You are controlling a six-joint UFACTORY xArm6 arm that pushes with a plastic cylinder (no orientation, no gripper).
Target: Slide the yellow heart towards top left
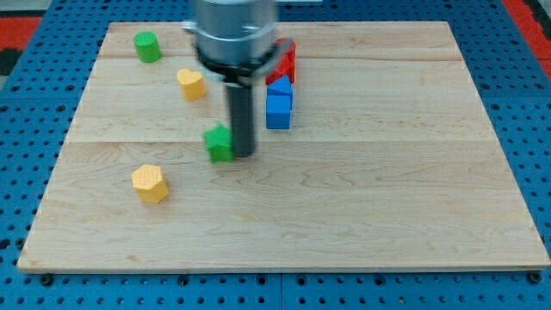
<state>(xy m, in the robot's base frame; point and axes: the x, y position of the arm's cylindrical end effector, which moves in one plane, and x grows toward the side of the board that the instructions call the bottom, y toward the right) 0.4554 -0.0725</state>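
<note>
The yellow heart (191,83) lies on the wooden board (362,198) at the upper left, below and right of a green cylinder (147,46). My tip (244,154) rests on the board near the middle, touching or almost touching the right side of a green star-like block (219,143). The tip is below and to the right of the yellow heart, well apart from it.
A yellow hexagon block (150,182) lies at the lower left. Two blue blocks (279,103) sit right of the rod, with red blocks (286,62) behind them, partly hidden by the arm. A blue pegboard (516,129) surrounds the board.
</note>
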